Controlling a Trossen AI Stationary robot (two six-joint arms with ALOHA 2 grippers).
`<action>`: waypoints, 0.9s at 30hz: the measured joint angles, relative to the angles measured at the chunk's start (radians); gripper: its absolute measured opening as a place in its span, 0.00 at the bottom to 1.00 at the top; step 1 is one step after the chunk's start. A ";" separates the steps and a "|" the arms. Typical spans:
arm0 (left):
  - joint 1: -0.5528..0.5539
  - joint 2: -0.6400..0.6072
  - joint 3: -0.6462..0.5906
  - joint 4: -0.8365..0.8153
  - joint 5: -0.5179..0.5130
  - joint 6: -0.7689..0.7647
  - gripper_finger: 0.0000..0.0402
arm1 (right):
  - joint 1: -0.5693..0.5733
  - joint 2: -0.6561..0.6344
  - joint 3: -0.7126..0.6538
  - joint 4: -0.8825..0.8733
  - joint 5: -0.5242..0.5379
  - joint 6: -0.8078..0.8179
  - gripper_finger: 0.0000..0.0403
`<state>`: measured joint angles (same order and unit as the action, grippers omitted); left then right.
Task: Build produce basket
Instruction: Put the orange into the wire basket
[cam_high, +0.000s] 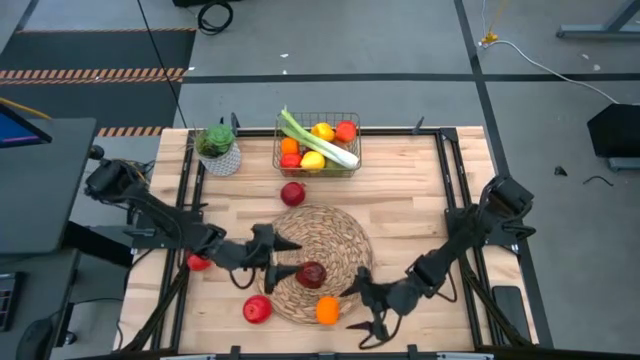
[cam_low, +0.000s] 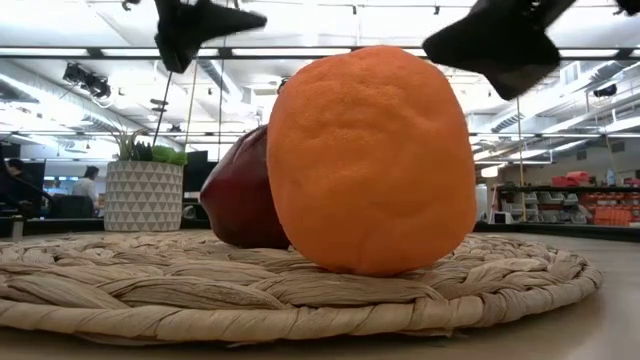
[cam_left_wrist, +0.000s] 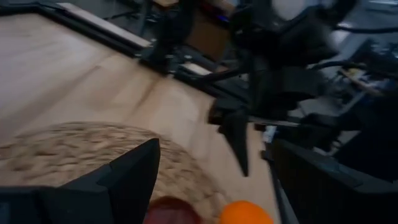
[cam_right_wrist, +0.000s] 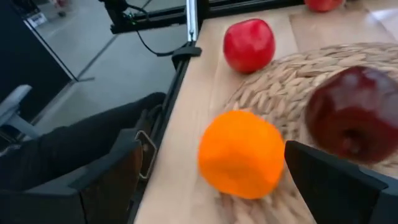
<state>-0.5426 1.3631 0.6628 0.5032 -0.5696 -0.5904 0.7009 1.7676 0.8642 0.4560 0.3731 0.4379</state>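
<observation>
- From above, the pale plank table (cam_high: 420, 200) carries a round coiled straw mat (cam_high: 340, 240). The wire-grid basket (cam_high: 317, 170) stands at the far edge, holding a long leek (cam_high: 315, 140), a lemon (cam_high: 313, 160), oranges and a red fruit. A white patterned pot (cam_high: 220, 157) sits beside it. A red apple (cam_high: 293, 193) lies between basket and mat. A dark red apple (cam_high: 311, 274) rests on the mat, an orange (cam_high: 327, 311) on its near rim, another red apple (cam_high: 257, 309) just off it.
- The left tool (cam_high: 290, 258) hovers by the dark apple, fingers spread, gripping nothing. The right tool (cam_high: 362, 310) is beside the orange, likewise wide open and empty.
- At table level, the dimpled orange (cam_low: 370, 160) fills the view on thick braided coils, the glossy dark apple (cam_low: 240, 195) behind.
- Left wrist: blurred mat (cam_left_wrist: 68, 149), orange (cam_left_wrist: 245, 213).
- Right wrist: smooth orange (cam_right_wrist: 241, 152) between the open fingers (cam_right_wrist: 336, 180), dark apple (cam_right_wrist: 351, 115) beyond.
</observation>
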 joint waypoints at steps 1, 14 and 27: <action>-0.013 0.012 0.000 0.022 -0.003 0.000 0.78 | 0.008 0.017 0.000 0.026 0.007 0.006 0.99; -0.096 0.101 0.000 0.156 -0.037 -0.006 0.78 | 0.061 0.166 0.043 0.118 0.108 -0.003 0.99; -0.096 0.107 0.001 0.164 -0.040 -0.021 0.78 | 0.042 0.212 0.085 0.110 0.287 -0.067 0.99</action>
<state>-0.6384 1.4700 0.6636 0.6674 -0.6094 -0.6118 0.7431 1.9793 0.9493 0.5660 0.6606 0.3707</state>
